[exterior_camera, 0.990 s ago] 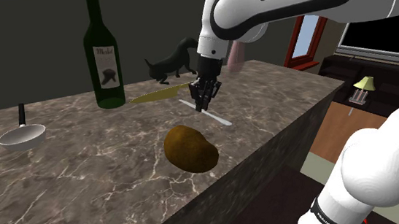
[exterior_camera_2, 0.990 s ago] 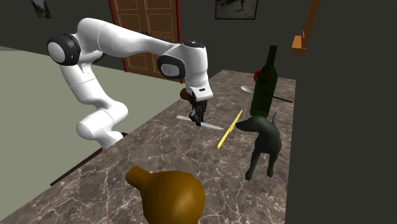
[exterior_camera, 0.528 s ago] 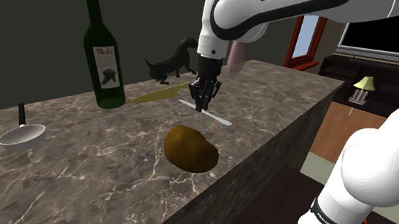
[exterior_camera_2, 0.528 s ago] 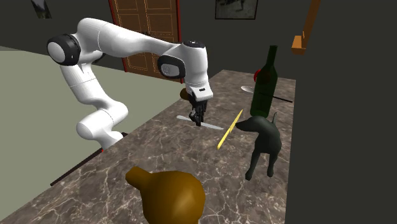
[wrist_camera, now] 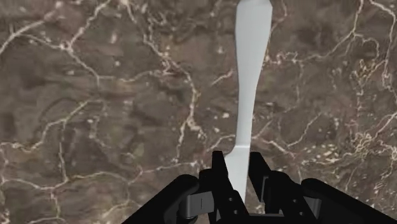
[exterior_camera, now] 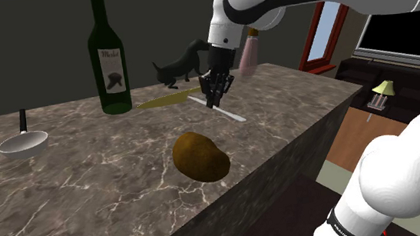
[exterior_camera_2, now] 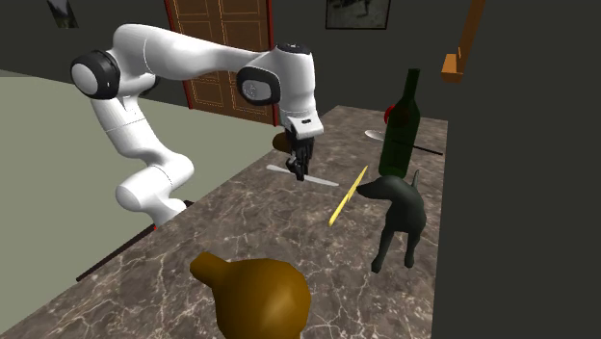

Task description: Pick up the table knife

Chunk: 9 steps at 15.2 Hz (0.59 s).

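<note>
Wrist view tells it best: the gripper [wrist_camera: 238, 164] has its two black fingers [wrist_camera: 218, 172] closed tight on the table knife [wrist_camera: 249, 95], pinching the pale strip near its middle, with the marbled counter [wrist_camera: 95, 95] behind it. From the shoulder view the knife seems to hang just off the counter, toward its back edge (a green bottle [exterior_camera: 109, 59] and a black animal figure [exterior_camera: 177, 66] stand nearby). The grasp looks done and the lift begun; what is left, I'd judge, is carrying it clear.
</note>
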### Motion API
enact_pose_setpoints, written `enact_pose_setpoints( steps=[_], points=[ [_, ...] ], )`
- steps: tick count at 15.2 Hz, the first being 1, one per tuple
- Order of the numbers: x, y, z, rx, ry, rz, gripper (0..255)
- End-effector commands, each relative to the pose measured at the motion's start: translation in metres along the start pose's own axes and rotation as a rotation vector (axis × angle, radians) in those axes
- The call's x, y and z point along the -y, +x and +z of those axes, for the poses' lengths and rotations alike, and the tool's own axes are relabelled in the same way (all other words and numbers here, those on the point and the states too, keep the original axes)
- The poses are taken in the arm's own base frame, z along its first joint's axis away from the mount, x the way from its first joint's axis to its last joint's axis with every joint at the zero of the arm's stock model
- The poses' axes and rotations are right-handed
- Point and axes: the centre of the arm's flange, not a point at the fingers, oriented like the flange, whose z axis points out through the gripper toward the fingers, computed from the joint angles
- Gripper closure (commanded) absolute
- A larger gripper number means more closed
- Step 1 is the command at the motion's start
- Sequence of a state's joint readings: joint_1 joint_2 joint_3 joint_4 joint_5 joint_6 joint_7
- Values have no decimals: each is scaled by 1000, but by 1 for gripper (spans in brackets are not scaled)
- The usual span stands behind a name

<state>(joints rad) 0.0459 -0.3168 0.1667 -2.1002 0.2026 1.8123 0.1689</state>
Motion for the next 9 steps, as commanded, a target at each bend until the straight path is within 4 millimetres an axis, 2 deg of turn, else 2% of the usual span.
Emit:
enact_pose_setpoints(
  steps=[1, 7, 9],
  points=[
    [1, 0, -11, 0, 0, 0, 255],
    [5, 0, -42, 0, 0, 0, 255],
    [5, 0, -43, 0, 0, 0, 255]
  ],
)
